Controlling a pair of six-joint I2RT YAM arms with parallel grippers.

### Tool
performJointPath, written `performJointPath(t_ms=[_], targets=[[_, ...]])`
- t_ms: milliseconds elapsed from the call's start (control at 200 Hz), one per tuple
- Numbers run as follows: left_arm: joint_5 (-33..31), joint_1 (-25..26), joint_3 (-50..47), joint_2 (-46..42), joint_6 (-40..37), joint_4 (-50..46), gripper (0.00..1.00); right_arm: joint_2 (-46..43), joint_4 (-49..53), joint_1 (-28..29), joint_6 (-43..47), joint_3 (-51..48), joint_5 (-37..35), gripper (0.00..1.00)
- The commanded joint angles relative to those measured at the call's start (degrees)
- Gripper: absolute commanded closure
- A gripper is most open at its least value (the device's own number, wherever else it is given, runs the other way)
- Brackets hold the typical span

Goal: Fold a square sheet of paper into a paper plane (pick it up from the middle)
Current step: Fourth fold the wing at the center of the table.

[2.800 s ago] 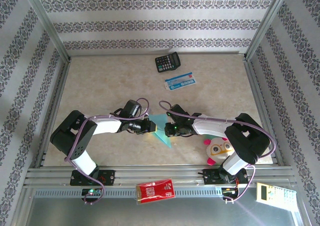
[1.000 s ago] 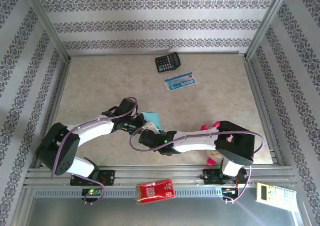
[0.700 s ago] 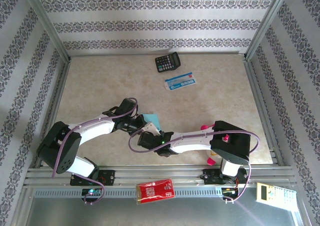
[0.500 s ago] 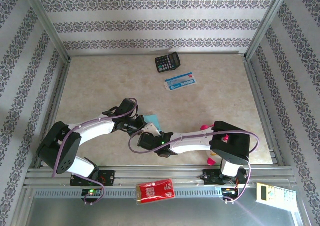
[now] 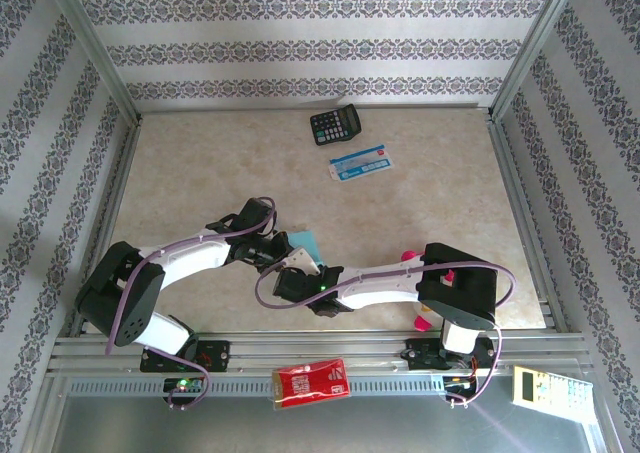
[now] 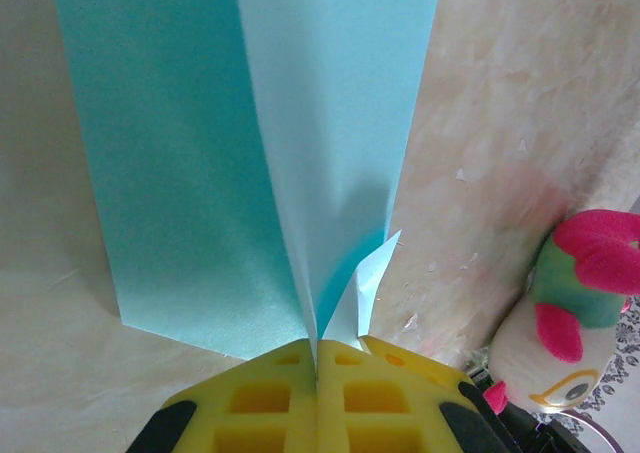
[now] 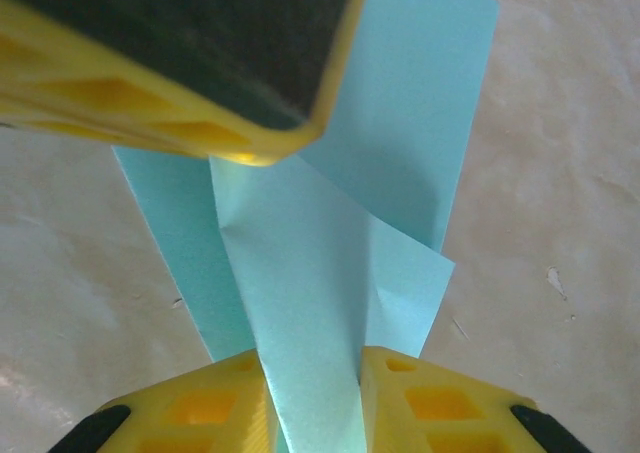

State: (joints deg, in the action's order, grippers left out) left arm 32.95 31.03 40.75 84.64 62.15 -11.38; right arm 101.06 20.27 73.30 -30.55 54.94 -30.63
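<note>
Folding step: the sheet, near the toy, is pinched in the closed left gripper. The right gripper stands narrow around its raised part. Next, probably, it must press the crease flat.

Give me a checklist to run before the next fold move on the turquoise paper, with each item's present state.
1. Left tool shut on the paper sheet at a fold: ok.
2. Right tool closed on its flap: not ok; its jaws stand apart with the flap between them.
3. Tools clear of each other: cannot tell; they work close together over the sheet.
4. Layers lined up: not ok; the sheet's edge pokes out crumpled beside the left tool.
5. Plush toy off the sheet: ok, it sits apart to one side.
6. Calculator and card out of the way: ok, both towards the far side of the table.
</note>
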Motion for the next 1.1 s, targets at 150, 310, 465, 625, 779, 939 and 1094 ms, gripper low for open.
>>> performJointPath(t_ms=[150, 310, 465, 625, 779, 939, 1094], targets=[[0.6, -0.3, 0.4, 0.1, -1.1, -1.5, 1.00, 1.7, 1.9, 0.6, -1.6, 1.4, -1.0, 0.74], [0.7, -0.3, 0.1, -0.2, -1.0, -1.3, 1.00, 2.0, 2.4, 0.6, -1.6, 1.6, -1.7, 0.75], [0.7, -0.3, 0.1, -0.2, -1.1, -1.3, 1.00, 2.3, 2.8, 0.6, -1.7, 1.4, -2.0, 0.75], [0.7, -0.4, 0.1, -0.1, -1.2, -1.5, 1.00, 2.7, 3.2, 0.6, -1.9, 1.3, -2.3, 0.75], [0.9, -0.4, 0.1, -0.1, -1.2, -1.4, 1.00, 2.6, 3.2, 0.5, -1.9, 1.4, -2.4, 0.76], [0.8, -0.4, -0.2, 0.0, -1.2, -1.3, 1.00, 2.5, 3.2, 0.6, -1.8, 1.5, -2.7, 0.78], [0.8, -0.4, -0.8, -0.1, -0.9, -0.6, 1.00, 2.6, 3.1, 0.5, -2.1, 1.7, -2.3, 0.78]])
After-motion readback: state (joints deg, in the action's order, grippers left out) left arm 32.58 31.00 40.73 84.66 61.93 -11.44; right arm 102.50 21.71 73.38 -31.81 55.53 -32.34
